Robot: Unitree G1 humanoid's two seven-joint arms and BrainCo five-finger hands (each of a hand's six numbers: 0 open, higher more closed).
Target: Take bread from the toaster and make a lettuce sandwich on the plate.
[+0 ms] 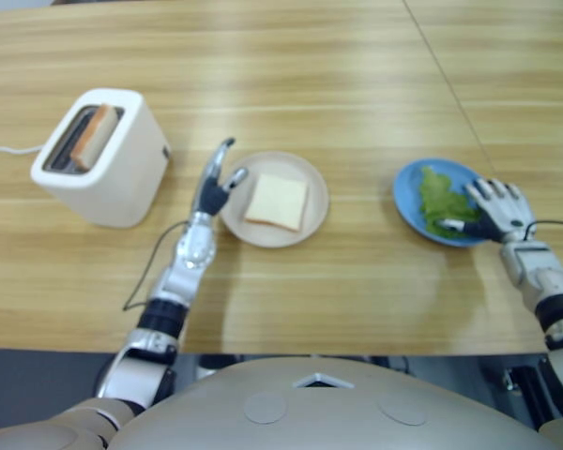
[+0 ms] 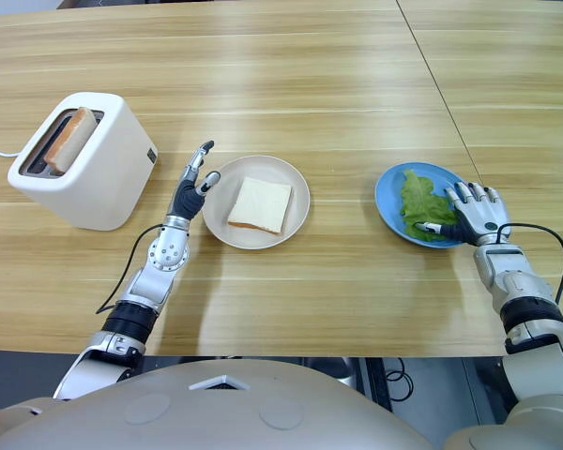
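Fingers spread and gripping nothing, the right hand (image 2: 469, 217) lies over the near side of the lettuce (image 2: 415, 199) on the blue plate (image 2: 384, 206), toward the table's (image 2: 357, 94) right edge. It should, I judge, pinch leaf alone, not rim. The left hand (image 2: 190, 192), open and empty, stands beside the plate (image 2: 263, 164) with the bread (image 2: 260, 204), well back from the front edge.

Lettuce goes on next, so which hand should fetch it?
Right hand: it rests at the blue plate beside the lettuce; the left hand sits by the beige plate.
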